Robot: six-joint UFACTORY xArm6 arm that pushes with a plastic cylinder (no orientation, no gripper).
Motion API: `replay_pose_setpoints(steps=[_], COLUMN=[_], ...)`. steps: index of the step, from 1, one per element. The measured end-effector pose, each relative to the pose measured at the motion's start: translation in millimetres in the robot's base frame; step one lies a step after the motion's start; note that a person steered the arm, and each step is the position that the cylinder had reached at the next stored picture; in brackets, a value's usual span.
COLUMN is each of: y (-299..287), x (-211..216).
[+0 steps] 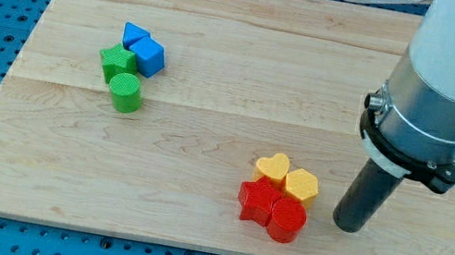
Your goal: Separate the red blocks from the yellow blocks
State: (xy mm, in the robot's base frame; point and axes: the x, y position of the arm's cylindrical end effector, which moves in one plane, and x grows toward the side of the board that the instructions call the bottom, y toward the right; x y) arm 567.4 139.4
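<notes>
Step in hand, by judgement: the approach before the first separating push. The four task blocks are still bunched together, so no separation is yet achieved.

Landmark: the red cylinder (pixel 287 219), near the board's (pixel 219 70) bottom edge, right of centre. The red star (pixel 258 200) touches it on the view's left. The yellow hexagon-like block (pixel 302 186) sits directly above it, touching. The yellow heart (pixel 273 167) lies up and to the left of it, against the star and the other yellow.

The tip (pixel 348 226) stands just to the view's right of the red cylinder, apart from it by a small gap, roughly level with it. The rod ends plain: it has no jaws and holds nothing, touching no block.

Next move, by judgement: the tip must enter the seam between the red and yellow rows and drive one pair away; a push straight left from here would likely shift the whole cluster.

Well up and left of the cylinder sit two blue and two green blocks, uninvolved.
</notes>
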Motion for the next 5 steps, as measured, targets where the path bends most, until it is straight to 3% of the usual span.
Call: replay_pose_setpoints(steps=[3,5], y=[16,-10], x=[28,35])
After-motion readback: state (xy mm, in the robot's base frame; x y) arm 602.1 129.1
